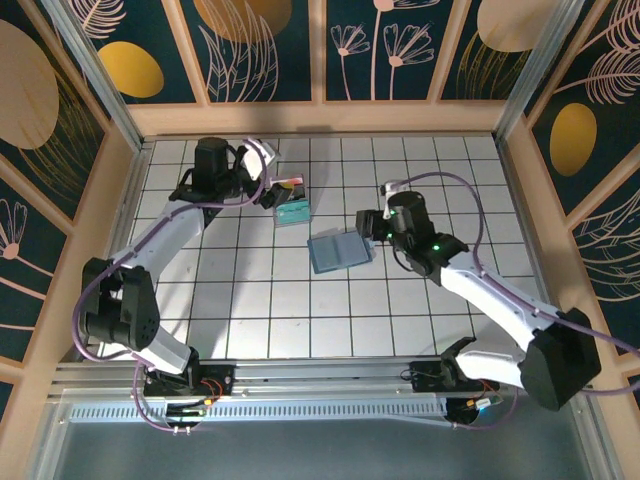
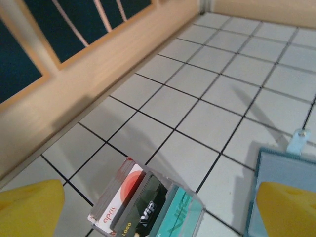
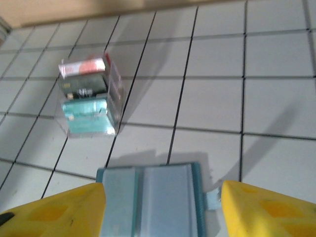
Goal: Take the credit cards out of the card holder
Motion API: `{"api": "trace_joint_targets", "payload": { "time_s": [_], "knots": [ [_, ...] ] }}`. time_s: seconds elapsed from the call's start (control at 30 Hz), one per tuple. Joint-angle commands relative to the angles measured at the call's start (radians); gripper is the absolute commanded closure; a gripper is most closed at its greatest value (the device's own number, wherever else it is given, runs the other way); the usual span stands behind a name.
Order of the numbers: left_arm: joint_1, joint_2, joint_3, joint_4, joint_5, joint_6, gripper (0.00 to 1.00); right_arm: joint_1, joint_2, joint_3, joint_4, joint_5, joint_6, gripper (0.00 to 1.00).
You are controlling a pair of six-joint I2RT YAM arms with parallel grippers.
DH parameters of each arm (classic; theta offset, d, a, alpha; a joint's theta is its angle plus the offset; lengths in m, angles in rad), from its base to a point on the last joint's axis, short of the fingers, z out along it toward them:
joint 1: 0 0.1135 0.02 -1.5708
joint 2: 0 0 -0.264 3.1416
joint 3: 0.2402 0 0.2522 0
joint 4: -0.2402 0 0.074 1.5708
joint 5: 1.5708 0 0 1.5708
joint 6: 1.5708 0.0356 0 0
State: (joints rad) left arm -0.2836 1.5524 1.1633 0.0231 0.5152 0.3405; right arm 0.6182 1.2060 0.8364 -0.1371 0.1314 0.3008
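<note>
The card holder [image 1: 340, 250] is a slate-blue wallet lying opened flat on the white tiles near the middle. In the right wrist view the card holder [image 3: 153, 197] sits between the yellow fingers [image 3: 54, 212] of my right gripper [image 3: 160, 210], which is open and hovers over it; the far finger stands clear of its small side tab. Credit cards [image 2: 140, 205], one white and red, one black, one teal, lie in a clear plastic box [image 1: 292, 208]. My left gripper [image 2: 158, 212] is open wide just above that box, holding nothing. From above, the left gripper [image 1: 278, 192] is at the box's left side.
The clear box [image 3: 89, 98] is about one tile to the back left of the wallet. Wooden walls [image 1: 320, 118] ring the tiled floor, the back one close behind the left arm. Purple cables loop off both arms. Open tiles [image 1: 300, 310] lie in front of the wallet.
</note>
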Motion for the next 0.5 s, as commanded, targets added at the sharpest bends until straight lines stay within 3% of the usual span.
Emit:
{"api": "trace_joint_targets", "payload": {
  "time_s": [0.0, 0.2, 0.47],
  "knots": [
    [-0.027, -0.055, -0.072, 0.096, -0.151, -0.234, 0.01, 0.054, 0.061, 0.042, -0.031, 0.024, 0.061, 0.38],
    [-0.066, -0.184, -0.28, 0.204, -0.381, -0.475, 0.01, 0.117, 0.199, 0.063, -0.026, -0.015, 0.109, 0.43],
    [-0.065, -0.333, -0.481, 0.22, -0.603, -0.692, 0.01, 0.216, 0.399, 0.192, -0.117, 0.048, 0.087, 0.45]
  ]
}}
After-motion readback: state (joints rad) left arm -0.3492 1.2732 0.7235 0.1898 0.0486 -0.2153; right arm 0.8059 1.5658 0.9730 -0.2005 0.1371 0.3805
